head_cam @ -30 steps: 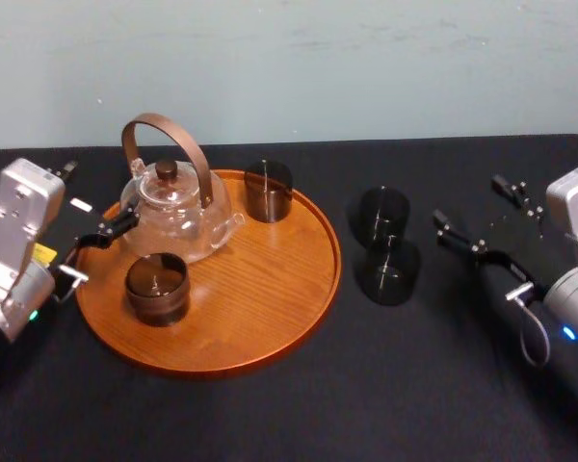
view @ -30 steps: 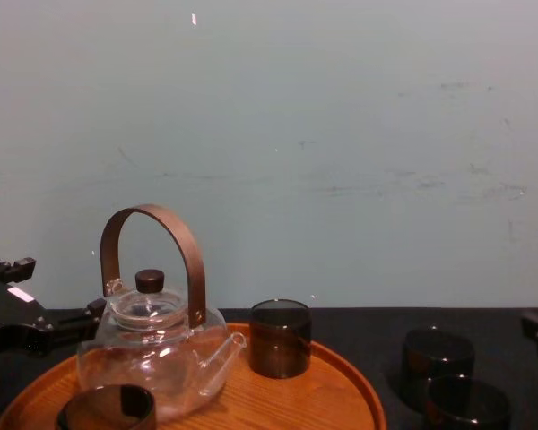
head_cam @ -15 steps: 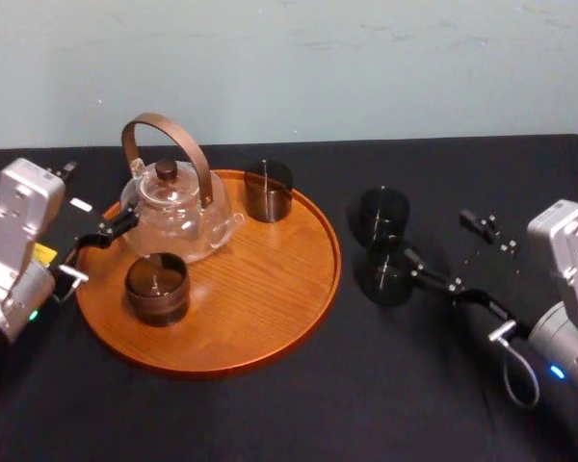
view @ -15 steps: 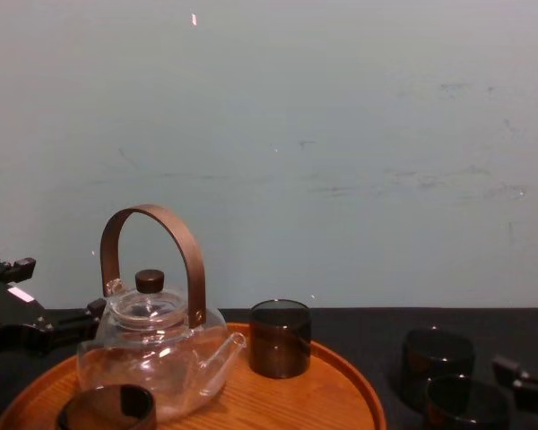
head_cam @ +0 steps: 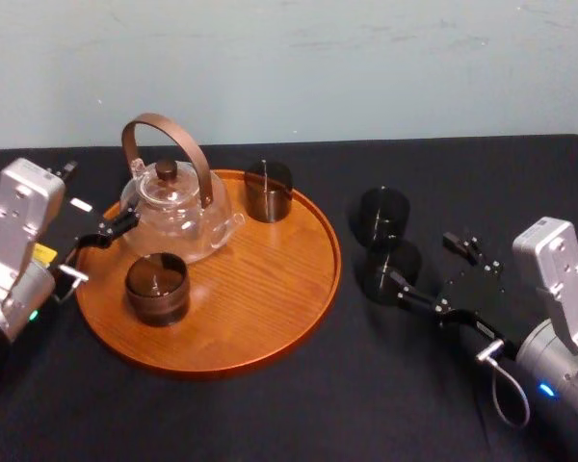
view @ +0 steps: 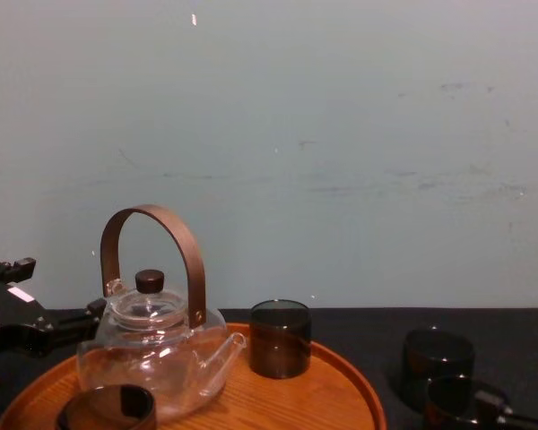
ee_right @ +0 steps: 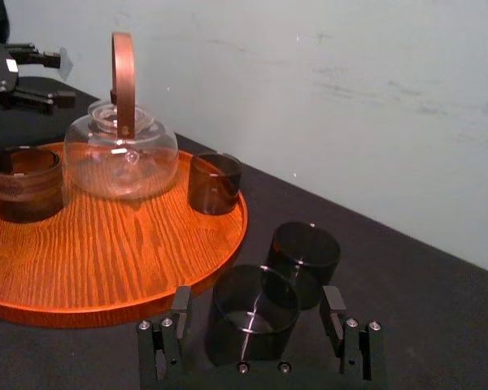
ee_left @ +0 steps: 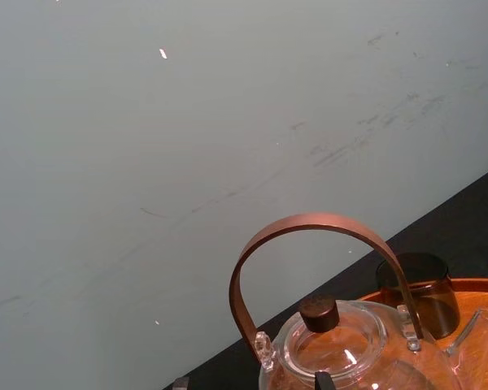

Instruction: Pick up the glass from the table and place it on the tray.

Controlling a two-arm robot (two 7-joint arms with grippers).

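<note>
Two dark glasses sit on the table (head_cam: 270,414) at the tray's (head_cam: 270,318) 3 o'clock. The near glass (head_cam: 388,272) looks like the target. The far glass (head_cam: 382,212) is just at its 12 o'clock, touching or nearly so; can't tell which.

Right gripper (head_cam: 422,260) comes in from the near glass's 4 o'clock with its jaws spread wide. The wrist view has one finger (ee_right: 181,305) on each side of the glass, no contact yet.

Left gripper (head_cam: 101,252) is parked at the tray's 9 o'clock beside the teapot (head_cam: 178,207), jaws apart and holding nothing.

Step in hand, as I read it: seat the grasp.
- Go a little deeper so the pads meet the glass across its full width, not the near curve.
- Grip at mid-height. Close slowly and evenly, since a slick wall may squirt out.
- Don't nudge the far glass.
- Lift straight up before moving, and clear the rim.
- Set it down on bare wood around the tray's 4 o'clock, away from the teapot and the two tray glasses (head_cam: 157,287).
</note>
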